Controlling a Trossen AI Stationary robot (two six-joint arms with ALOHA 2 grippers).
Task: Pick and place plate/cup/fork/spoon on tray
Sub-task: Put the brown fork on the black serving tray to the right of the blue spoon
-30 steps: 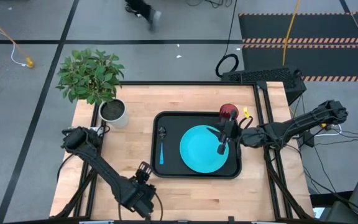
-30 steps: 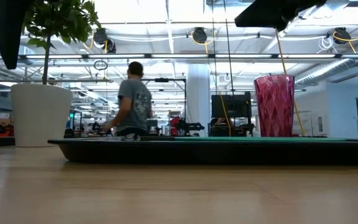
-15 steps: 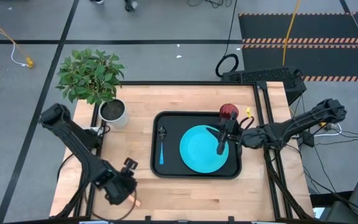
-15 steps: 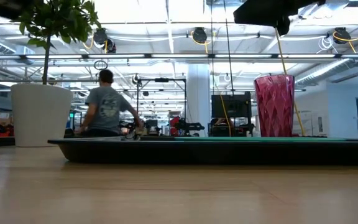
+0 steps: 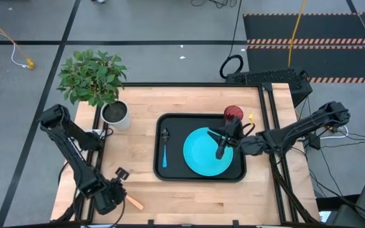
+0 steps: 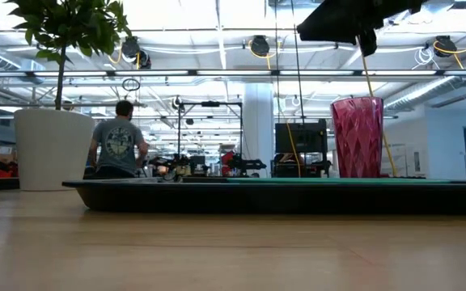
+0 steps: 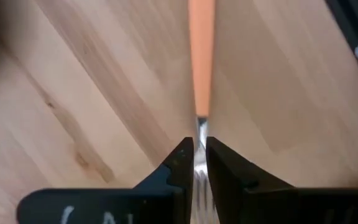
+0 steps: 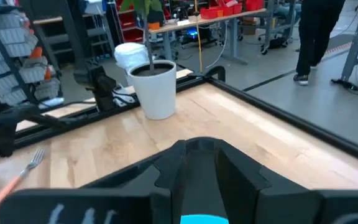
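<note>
The black tray holds the turquoise plate, the blue-handled spoon along its left side and the red cup at its far right corner. The cup stands upright. The fork, with an orange handle, lies on the wood near the table's near left corner. My left gripper points down over its metal end and is slightly open above it. My right gripper hovers over the plate's right part, its fingers a narrow gap apart with nothing between them. My left gripper holds nothing; its two fingertips are above the fork's metal part just below the neck. The fingers come from above, pointing steeply down, one on each side of the fork's length. The orange handle runs away from the fingers along the wood.
A potted plant in a white pot stands at the table's far left, beside the tray. Bare wood lies between the fork and the tray. A person is far off in the room behind the table.
My left gripper has swung along the near edge toward the table's left and tipped to point more steeply down, ending over the fork. The fork's orange handle, hidden under the arm before, now shows. My right gripper has rolled a little over the plate.
</note>
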